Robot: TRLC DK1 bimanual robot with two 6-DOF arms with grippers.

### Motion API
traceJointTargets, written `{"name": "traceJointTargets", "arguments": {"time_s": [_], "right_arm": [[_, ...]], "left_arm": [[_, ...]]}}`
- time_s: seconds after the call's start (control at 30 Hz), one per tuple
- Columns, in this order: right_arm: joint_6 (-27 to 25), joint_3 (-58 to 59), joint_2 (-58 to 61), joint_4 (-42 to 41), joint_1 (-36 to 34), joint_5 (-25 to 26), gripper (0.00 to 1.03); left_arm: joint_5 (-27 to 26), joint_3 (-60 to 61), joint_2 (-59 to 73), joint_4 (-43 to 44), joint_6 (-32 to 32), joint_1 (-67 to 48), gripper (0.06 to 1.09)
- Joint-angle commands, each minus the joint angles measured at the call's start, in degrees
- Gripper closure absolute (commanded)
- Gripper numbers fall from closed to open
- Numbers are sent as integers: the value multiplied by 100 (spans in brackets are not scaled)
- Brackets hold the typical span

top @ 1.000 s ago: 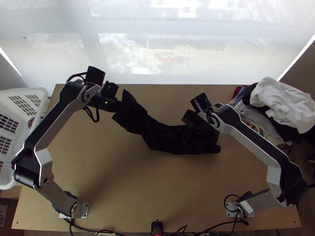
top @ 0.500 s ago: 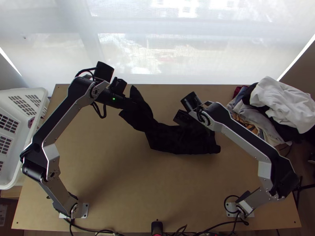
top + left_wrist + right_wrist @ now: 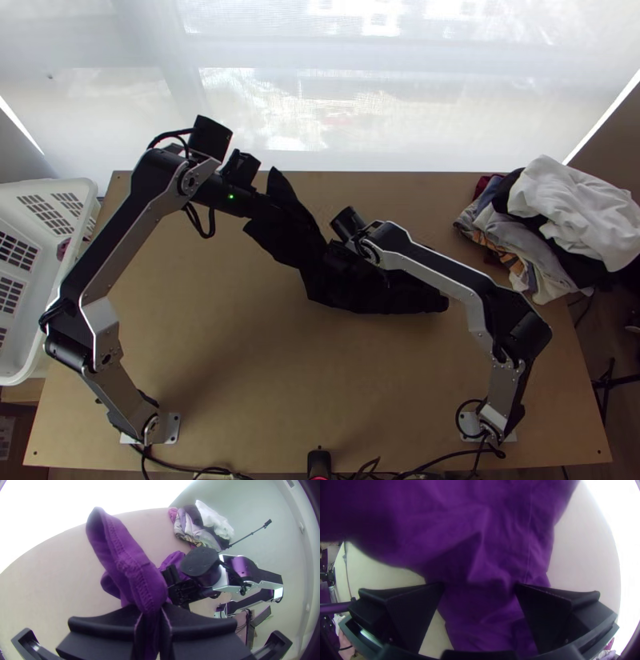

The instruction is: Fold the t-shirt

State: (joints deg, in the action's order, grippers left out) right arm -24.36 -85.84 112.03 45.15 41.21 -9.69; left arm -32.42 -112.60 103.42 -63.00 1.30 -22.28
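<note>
The right end effector (image 3: 479,585) has slid in along the shirt (image 3: 332,290) from its right-hand stretch to its middle, and its fingers stand spread on either side of the cloth. The left end effector (image 3: 152,612), pinching the shirt near its left end, has shifted a little inward with it. This looks like the right one seeking a second grip; the fold is hardly begun, as the cloth lies bunched in a long strip. Under the shirt is the wooden bench (image 3: 240,360). Left of the shirt sits a white basket (image 3: 40,187); right of it, a clothes heap (image 3: 572,212); beyond it, a bright window (image 3: 320,96).
</note>
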Motion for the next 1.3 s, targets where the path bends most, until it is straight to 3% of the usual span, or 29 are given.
{"name": "traceJointTargets", "arguments": {"time_s": [0.0,0.27,0.87,1.27], "right_arm": [[89,182,425,-357,71,-50,5],[195,261,381,-489,-17,-68,5],[221,-231,-2264,1058,-1572,-305,4],[291,665,-3293,1137,-2346,-296,4]], "left_arm": [[-1,-351,144,-125,2,-285,105],[17,-403,469,-133,2,-611,105],[17,-1071,1348,-54,125,-1041,105],[26,-1862,2121,535,415,-1911,105]]}}
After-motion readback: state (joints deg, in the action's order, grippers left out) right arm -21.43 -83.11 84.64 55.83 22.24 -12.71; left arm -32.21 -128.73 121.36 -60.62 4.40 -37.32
